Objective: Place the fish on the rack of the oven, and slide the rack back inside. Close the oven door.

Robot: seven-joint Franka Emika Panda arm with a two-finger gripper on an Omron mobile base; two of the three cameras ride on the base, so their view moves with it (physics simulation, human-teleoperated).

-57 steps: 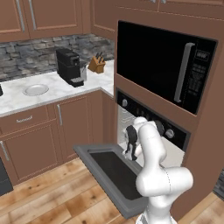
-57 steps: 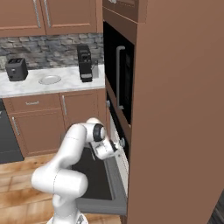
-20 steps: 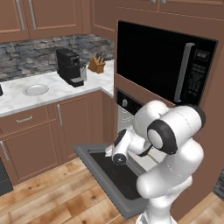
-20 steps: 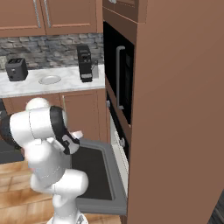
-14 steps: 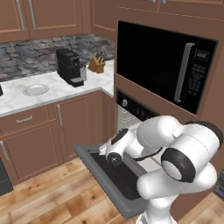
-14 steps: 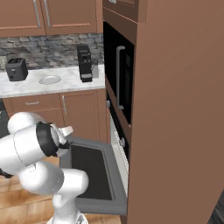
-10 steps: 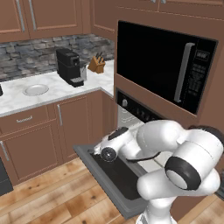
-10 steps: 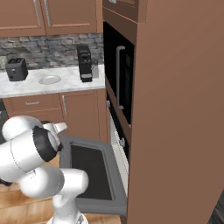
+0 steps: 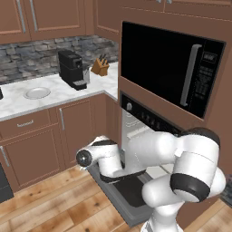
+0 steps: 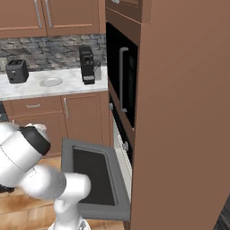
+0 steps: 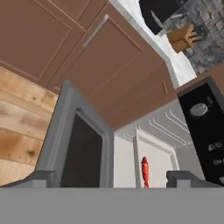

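Observation:
In the hand view the small red-orange fish [image 11: 145,171] lies on the light-grey rack [image 11: 158,159] at the mouth of the oven [image 9: 146,118]. The oven door [image 10: 92,173] hangs dropped open, and its grey frame [image 11: 61,127] sits left of the fish. My gripper [image 11: 111,181] is open, back from the rack, with its dark fingertips [image 11: 37,178] far apart and nothing between them. In the left base view my arm bends low to the left over the oven door [image 9: 118,199].
A black microwave [image 9: 167,63] sits above the oven. On the counter are a coffee machine [image 9: 71,69], a knife block [image 9: 99,67], a white plate [image 9: 37,93] and a toaster [image 10: 17,71]. Brown cabinet doors [image 11: 109,65] and wood floor [image 9: 50,204] lie left of the door.
My arm has swung away from the oven mouth, down and to the left over the open door. The gripper has stayed open.

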